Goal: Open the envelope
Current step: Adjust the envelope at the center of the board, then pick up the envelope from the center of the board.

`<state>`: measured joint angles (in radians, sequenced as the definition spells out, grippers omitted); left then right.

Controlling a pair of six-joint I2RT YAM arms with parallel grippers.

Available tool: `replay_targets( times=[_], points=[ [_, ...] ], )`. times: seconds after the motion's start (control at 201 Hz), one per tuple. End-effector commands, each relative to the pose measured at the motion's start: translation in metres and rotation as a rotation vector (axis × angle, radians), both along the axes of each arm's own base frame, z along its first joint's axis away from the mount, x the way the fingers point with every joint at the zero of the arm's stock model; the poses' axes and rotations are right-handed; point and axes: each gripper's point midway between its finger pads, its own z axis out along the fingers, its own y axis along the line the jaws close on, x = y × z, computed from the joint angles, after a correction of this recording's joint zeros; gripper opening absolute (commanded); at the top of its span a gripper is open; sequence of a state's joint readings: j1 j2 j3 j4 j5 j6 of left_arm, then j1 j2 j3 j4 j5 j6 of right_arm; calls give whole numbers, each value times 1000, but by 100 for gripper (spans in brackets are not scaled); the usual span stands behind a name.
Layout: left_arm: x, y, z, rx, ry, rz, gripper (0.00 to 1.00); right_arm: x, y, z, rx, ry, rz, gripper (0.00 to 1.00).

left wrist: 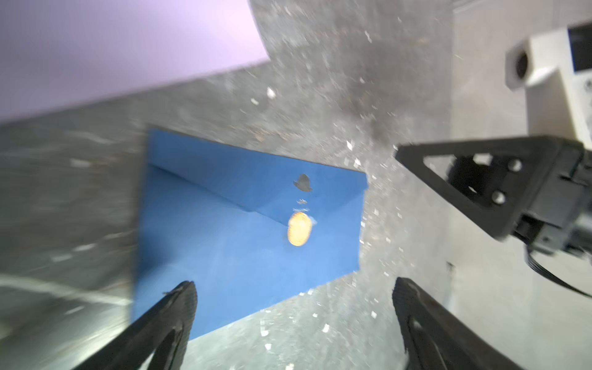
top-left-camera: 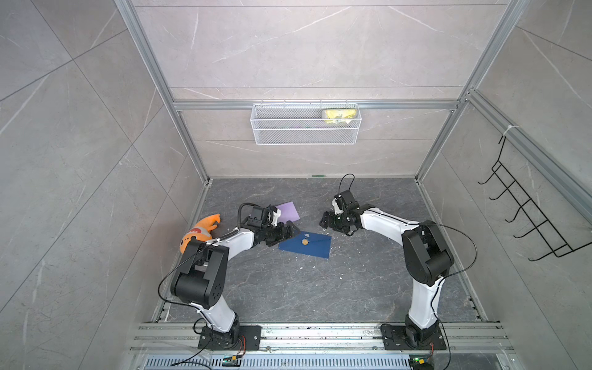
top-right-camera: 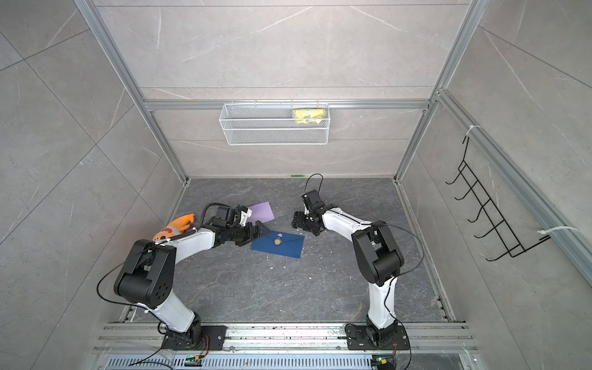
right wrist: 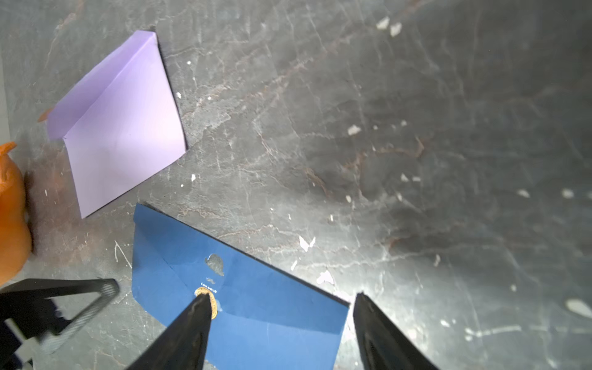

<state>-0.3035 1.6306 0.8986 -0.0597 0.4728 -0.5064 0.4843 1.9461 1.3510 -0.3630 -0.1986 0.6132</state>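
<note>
Closest to the arm bases: a dark blue rectangular paper envelope (top-left-camera: pixel 307 248) lay flat, flap side up, mid-way across the dark grey marbled surface (top-left-camera: pixel 288 288), between the two arms.
Step in hand: judged to be the approach to the flap. It would go best with one gripper pinning the envelope's body away from the flap. The other could slip a fingertip under the flap's point beside the seal and lift low and slowly, so the thin paper neither tore nor slid.
Envelope's look: its triangular flap (left wrist: pixel 256 179) was folded down, the tip under a small round gold seal (left wrist: pixel 299 229). A ragged hole (left wrist: pixel 302 182) gaped just above the seal, and white paper scraps (right wrist: pixel 304 243) lay around.
Left gripper (top-left-camera: pixel 286 235): spread wide, empty, just beside the far left corner.
Right gripper (right wrist: pixel 282 298): parted, holding nothing, near the far right corner. Both fingertips were off the envelope, away from the seal.
Beyond: a pale purple folded paper sheet (right wrist: pixel 125 128) and an orange plush toy (top-left-camera: pixel 201 229), both apart from the envelope.
Back wall: a white wire mesh basket (top-left-camera: pixel 304 137) holding a yellow packet (top-left-camera: pixel 339 115).
</note>
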Motion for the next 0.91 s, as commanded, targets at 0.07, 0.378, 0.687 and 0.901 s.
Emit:
replay_targets(
  times=[0.07,0.378,0.687,0.901],
  points=[
    [21,24,-3,188,-40,56,100,-52,-7,-25,-17,140,-81,73],
    [15,9,-42,136,97,-15,100,-76,14,-32,43,160,-97,72],
    [0,-16,-55,-56,190,-76,100,-60,6,-56,21,170,-136,72],
    [6,-29,-35,-189,160,-72,100,-53,-1,-60,15,163,-138,72]
  ],
)
